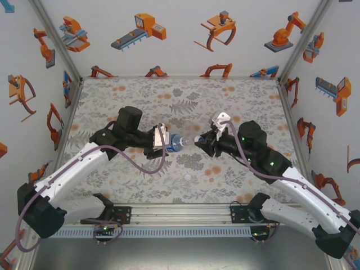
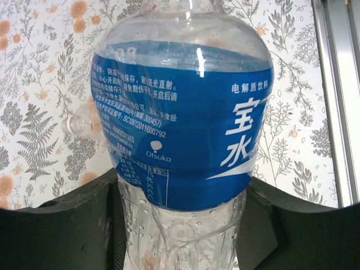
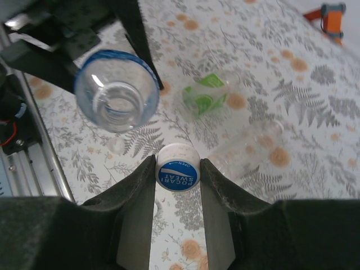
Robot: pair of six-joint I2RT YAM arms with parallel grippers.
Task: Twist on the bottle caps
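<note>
left pincer (image 1: 167,139) grips bottle (image 1: 178,143), facing right pincer (image 1: 198,141)

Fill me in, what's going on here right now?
The left tool is shut on the blue-labelled bottle, holding it on its side with its open mouth turned toward the right arm. The right tool is shut on a white cap with a blue top, close to that mouth but not yet on it. A green bottle and a clear bottle lie on the floral mat, and a loose white cap sits nearer the arm bases.
</note>
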